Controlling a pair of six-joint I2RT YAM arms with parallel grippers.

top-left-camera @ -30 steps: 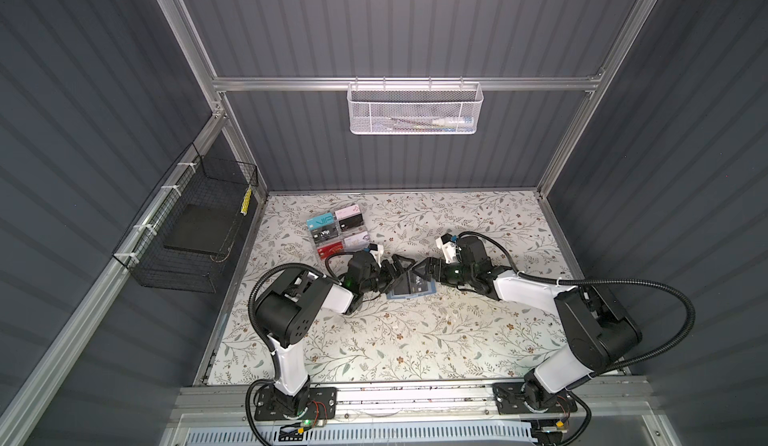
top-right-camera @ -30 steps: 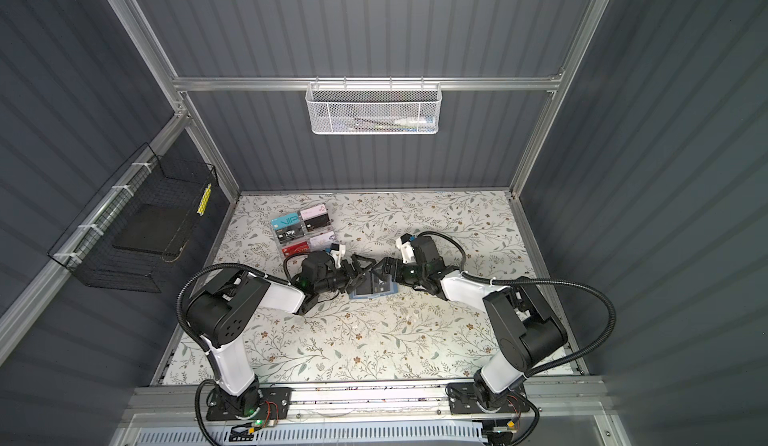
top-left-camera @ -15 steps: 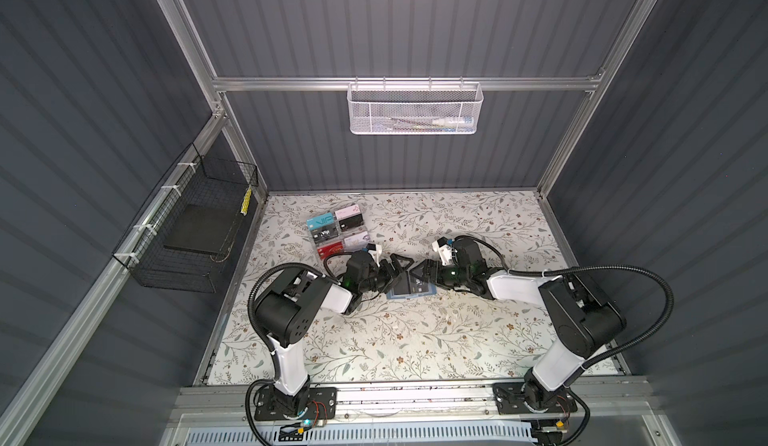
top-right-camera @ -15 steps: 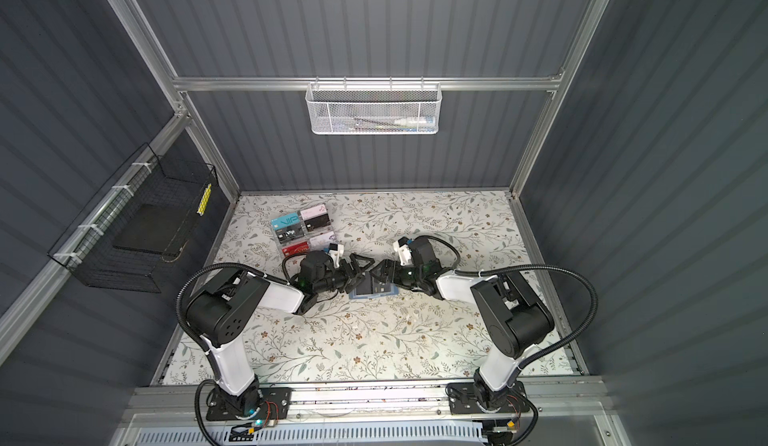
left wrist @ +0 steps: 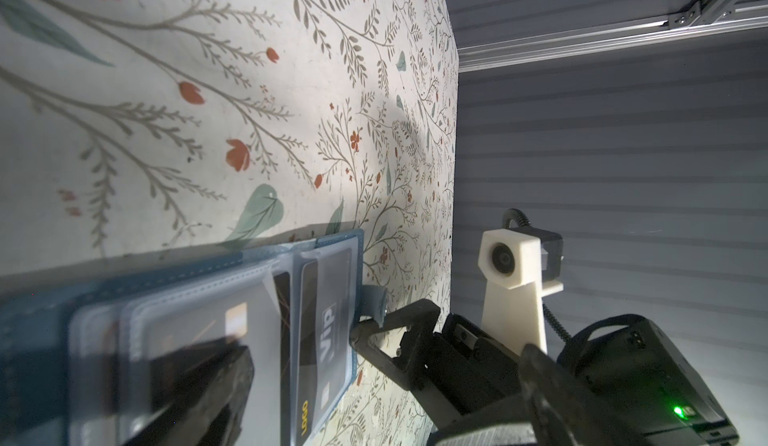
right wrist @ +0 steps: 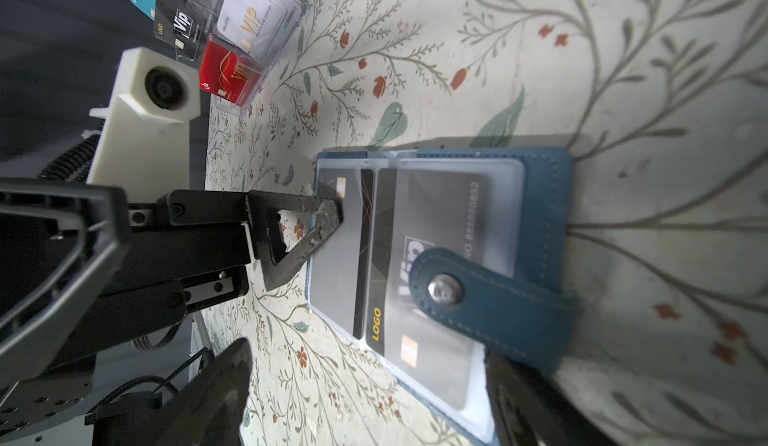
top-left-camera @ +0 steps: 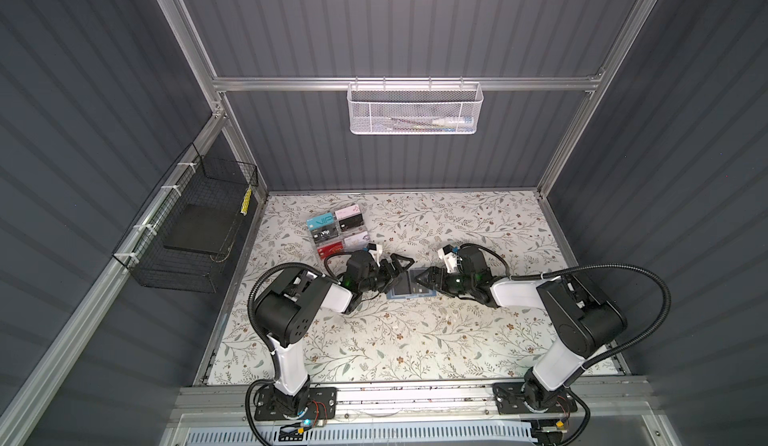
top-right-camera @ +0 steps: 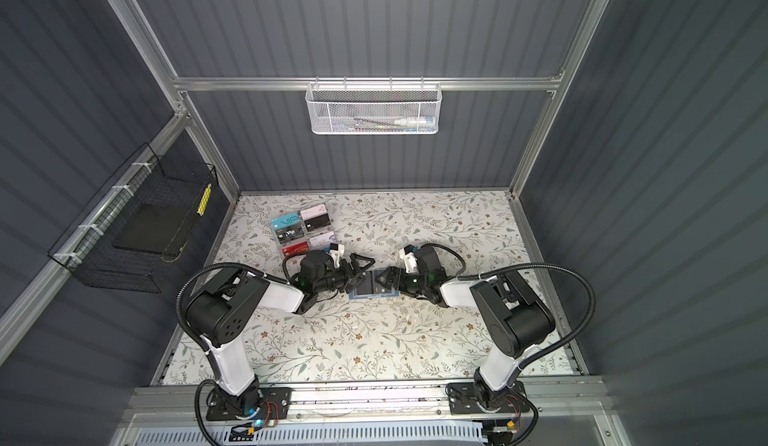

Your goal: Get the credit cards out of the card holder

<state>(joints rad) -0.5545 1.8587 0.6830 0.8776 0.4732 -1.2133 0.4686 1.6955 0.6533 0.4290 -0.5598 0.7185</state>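
Card holder (top-left-camera: 409, 289) lies open and flat on the floral table (top-left-camera: 457, 340), right between my 2 arms. Left gripper (top-left-camera: 398, 274) is spread wide, gripping nothing, with 1 fingertip (right wrist: 330, 215) resting on the sleeve at its side. Right gripper (top-left-camera: 422, 280) gapes too, empty, with a finger at the holder's edge by the snap tab (right wrist: 478, 294). The 2 credit cards (right wrist: 380, 257) I can see sit inside their sleeves.
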